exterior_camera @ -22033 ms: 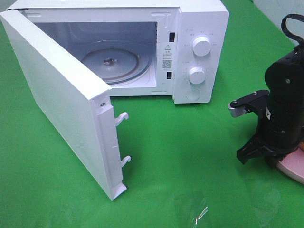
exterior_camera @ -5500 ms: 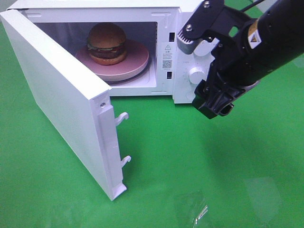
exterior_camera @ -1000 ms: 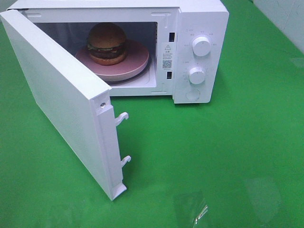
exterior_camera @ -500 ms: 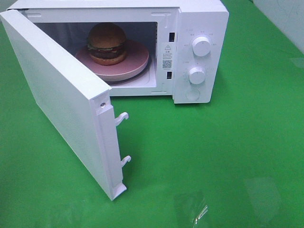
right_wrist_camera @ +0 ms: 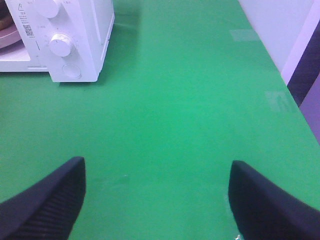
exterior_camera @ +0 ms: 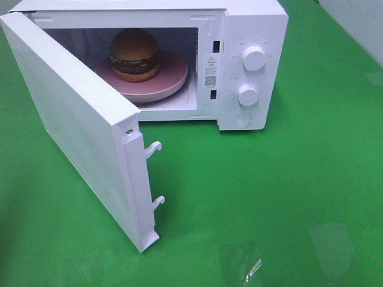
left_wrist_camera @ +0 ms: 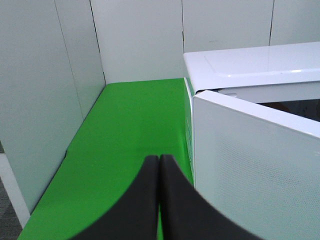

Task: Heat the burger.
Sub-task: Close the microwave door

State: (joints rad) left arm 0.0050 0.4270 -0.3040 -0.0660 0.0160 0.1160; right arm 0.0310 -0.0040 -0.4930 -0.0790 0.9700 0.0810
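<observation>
I am watching the left gripper (left_wrist_camera: 159,161), whose two dark fingers (left_wrist_camera: 142,200) are pressing flat together with nothing between them. Just beyond their tips, the white microwave door (left_wrist_camera: 250,165) is standing open, its perforated panel close beside the fingers. The microwave (left_wrist_camera: 260,62) body is rising behind the door, and the green table (left_wrist_camera: 125,130) is running ahead to pale wall panels (left_wrist_camera: 45,100).

The right gripper (right_wrist_camera: 157,167) is holding its fingers (right_wrist_camera: 50,200) wide apart above the green table, gripping nothing. Well ahead of them and off to one side, the microwave's control panel is facing them, showing a round knob (right_wrist_camera: 60,44) with a round button (right_wrist_camera: 71,71) under it.

On the high camera neither gripper is showing. There the burger (exterior_camera: 134,54) is sitting upright on a pink plate (exterior_camera: 170,75) inside the open oven, well apart from both pairs of fingers. The door is hanging wide open, with two latch hooks (exterior_camera: 154,146) jutting from its free edge.
</observation>
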